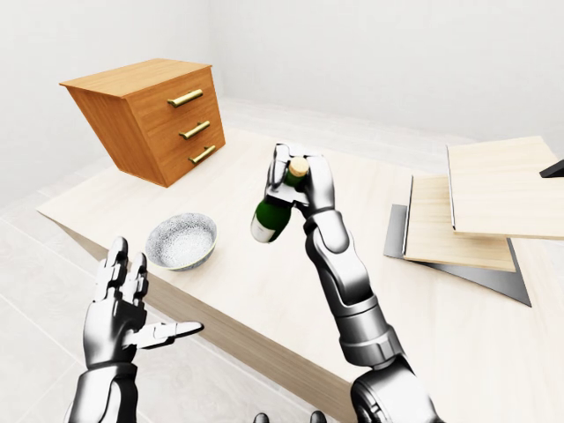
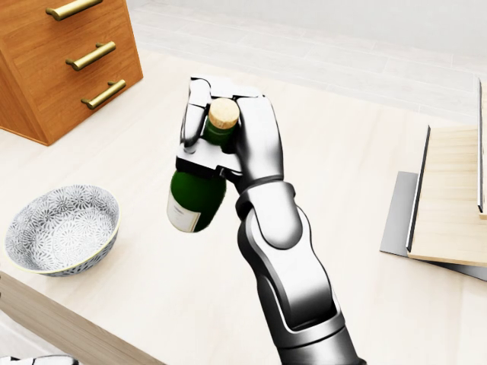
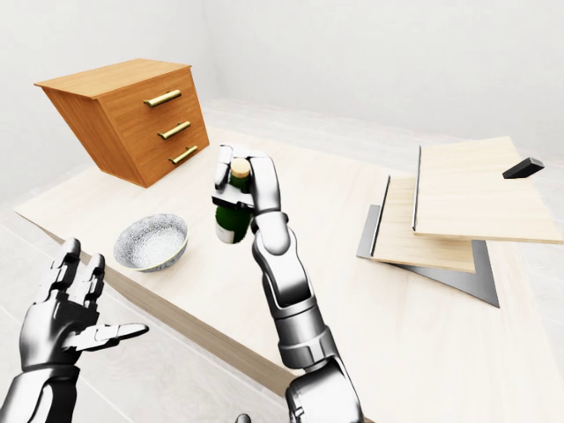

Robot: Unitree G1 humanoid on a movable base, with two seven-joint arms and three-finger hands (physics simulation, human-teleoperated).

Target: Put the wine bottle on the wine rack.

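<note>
The wine bottle [image 2: 199, 192] is seen near the centre of the head view, lifted clear of the pale table [image 2: 358, 251] and tilted, its cork [image 2: 223, 113] uppermost and its base swung toward the lower left of the frame. It is gripped at the neck by the right hand [image 2: 228, 144], whose fingers [image 2: 196, 114] are clenched around the glass just under the cork. The left hand [image 1: 119, 304] is shown in the lower left of the left-eye view, below the table edge, with its fingers spread and nothing grasped. A patterned bowl [image 2: 62, 228] rests at the left of the head view, and a wooden drawer chest [image 2: 53, 65] fills the upper left. The stacked boards at the right edge are taken to be the wine rack [image 2: 449, 198], well apart from the bottle. The bottle is judged to be heavy for its size, rigid, smooth and breakable; because most of its weight hangs below a neck hold, swinging is to be expected. A firmer hold would probably be had on the body near the label, and a slip from the neck could be feared if the tilt is increased.
</note>
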